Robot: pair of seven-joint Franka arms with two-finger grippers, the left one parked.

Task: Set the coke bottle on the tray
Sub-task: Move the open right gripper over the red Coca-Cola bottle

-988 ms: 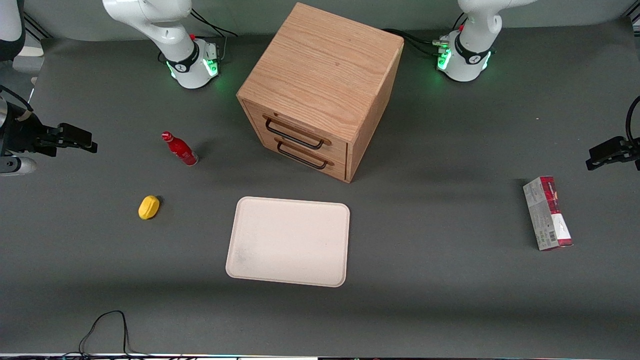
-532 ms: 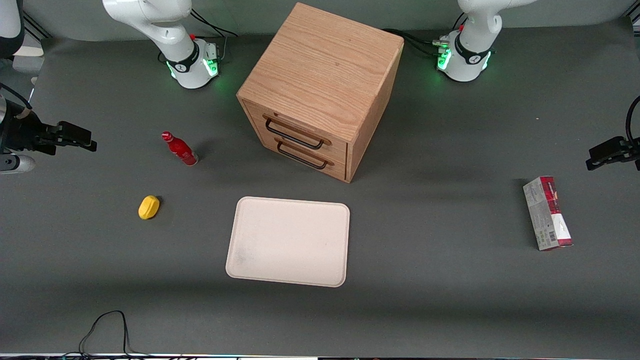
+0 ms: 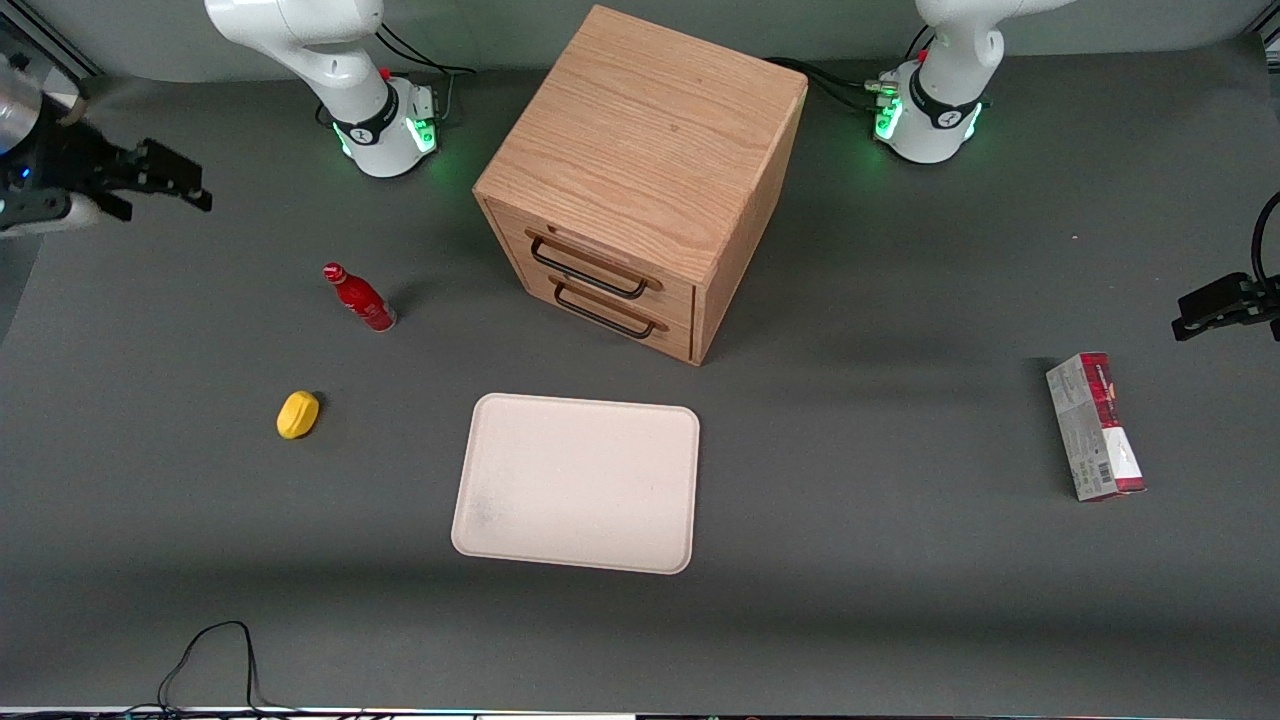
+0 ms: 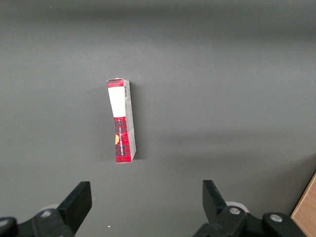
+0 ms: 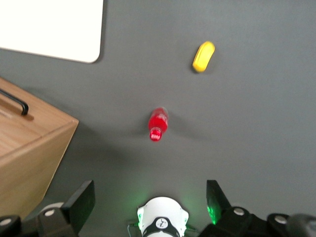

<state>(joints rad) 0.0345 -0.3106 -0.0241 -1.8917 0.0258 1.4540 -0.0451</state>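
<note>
The coke bottle [image 3: 358,297], small and all red, stands on the grey table, between the tray and the working arm's base, toward the working arm's end. It also shows in the right wrist view [image 5: 158,123]. The cream tray [image 3: 575,483] lies flat and bare, nearer the front camera than the cabinet; one corner of it shows in the right wrist view [image 5: 54,29]. My right gripper [image 3: 188,185] hangs open and empty above the table's working-arm end, well apart from the bottle and farther from the front camera. In its own view the gripper [image 5: 148,195] shows its jaws wide apart.
A wooden two-drawer cabinet [image 3: 640,180] stands mid-table, farther from the front camera than the tray. A small yellow oval object [image 3: 298,414] lies near the bottle, nearer the camera. A red-and-grey carton [image 3: 1094,426] lies toward the parked arm's end. A black cable [image 3: 215,640] loops at the near edge.
My right gripper has moved away from the front camera, toward its arm's base, staying open. The bottle, tray and other things have not moved.
</note>
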